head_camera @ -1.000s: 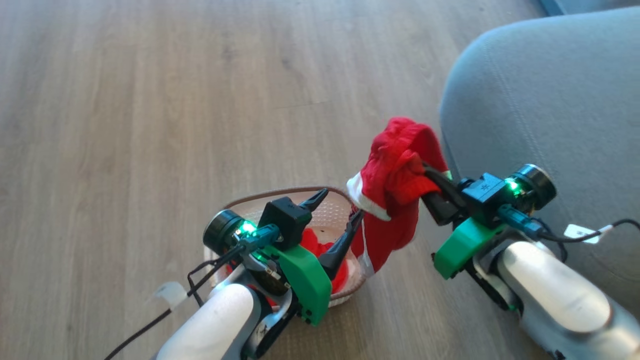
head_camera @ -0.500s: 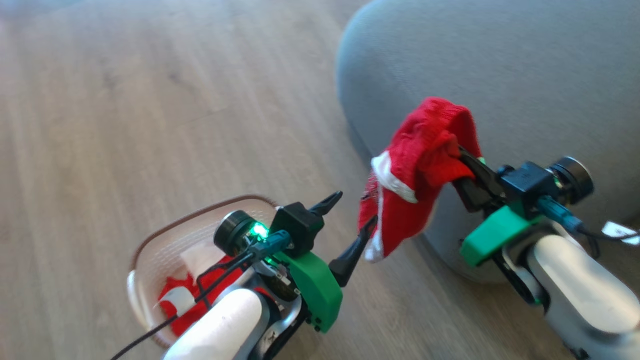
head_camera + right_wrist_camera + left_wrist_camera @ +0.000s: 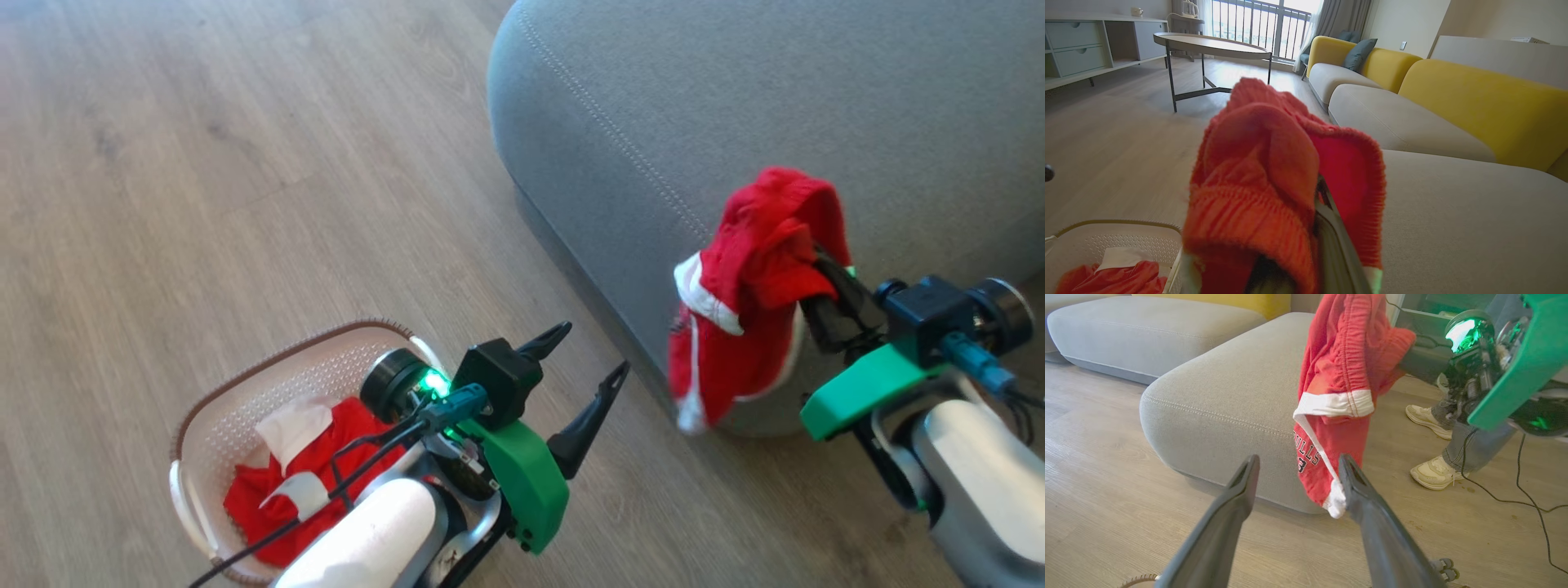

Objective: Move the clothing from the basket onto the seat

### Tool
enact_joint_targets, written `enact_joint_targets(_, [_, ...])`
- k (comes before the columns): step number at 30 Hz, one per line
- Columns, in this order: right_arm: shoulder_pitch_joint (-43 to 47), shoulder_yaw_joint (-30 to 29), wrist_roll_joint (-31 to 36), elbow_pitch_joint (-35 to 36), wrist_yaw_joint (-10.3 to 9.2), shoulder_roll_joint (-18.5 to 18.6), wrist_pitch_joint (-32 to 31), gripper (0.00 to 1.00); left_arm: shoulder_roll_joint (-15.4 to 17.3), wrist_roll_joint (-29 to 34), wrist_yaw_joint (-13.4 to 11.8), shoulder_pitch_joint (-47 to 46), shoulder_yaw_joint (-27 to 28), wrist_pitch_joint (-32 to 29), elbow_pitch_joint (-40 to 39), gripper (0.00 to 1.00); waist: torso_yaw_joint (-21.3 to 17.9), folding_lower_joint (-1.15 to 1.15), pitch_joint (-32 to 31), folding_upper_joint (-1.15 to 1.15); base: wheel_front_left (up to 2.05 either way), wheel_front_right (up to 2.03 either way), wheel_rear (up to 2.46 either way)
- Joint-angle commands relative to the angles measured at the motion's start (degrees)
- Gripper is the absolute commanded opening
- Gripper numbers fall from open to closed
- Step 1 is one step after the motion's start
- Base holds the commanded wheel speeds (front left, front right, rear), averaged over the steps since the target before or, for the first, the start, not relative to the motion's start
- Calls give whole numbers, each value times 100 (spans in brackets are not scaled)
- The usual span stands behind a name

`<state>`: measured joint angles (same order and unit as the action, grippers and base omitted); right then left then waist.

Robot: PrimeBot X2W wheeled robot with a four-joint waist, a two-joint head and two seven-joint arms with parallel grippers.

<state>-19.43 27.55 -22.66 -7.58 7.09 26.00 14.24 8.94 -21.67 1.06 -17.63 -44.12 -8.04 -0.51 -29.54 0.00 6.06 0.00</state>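
Between the pressed-together jaws of your right gripper [image 3: 816,273], a bright red soft fabric garment with white trim [image 3: 751,302] is pinched by its bunched waistband. It hangs free below them, just beside the rounded corner of the large grey upholstered seat cushion [image 3: 735,98], above the wooden floor [image 3: 204,163]. Your left gripper [image 3: 594,349] has jaws spread wide, garment hem near their tips. Back behind its wrist: oval cream perforated plastic basket [image 3: 237,400], more red clothing [image 3: 343,425] inside.
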Motion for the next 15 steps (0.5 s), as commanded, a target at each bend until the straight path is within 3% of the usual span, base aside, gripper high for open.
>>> enact_joint_targets(1, [42, -92, 55, 179, 40, 168, 76, 0, 31, 26, 19, -236, 152, -4, -206, 100, 75, 0, 32, 0, 0, 0, 0])
enact_joint_targets(8, [-57, -435, -14, 50, 40, 173, 76, 0, 81, 64, 37, -317, 74, -118, -294, 100, 321, 0, 338, 0, 0, 0, 0])
enact_joint_targets(15, [-820, -542, -207, -356, 40, 179, 76, 0, 206, 165, 92, -511, -22, -388, -468, 100, 434, 0, 942, 0, 0, 0, 0])
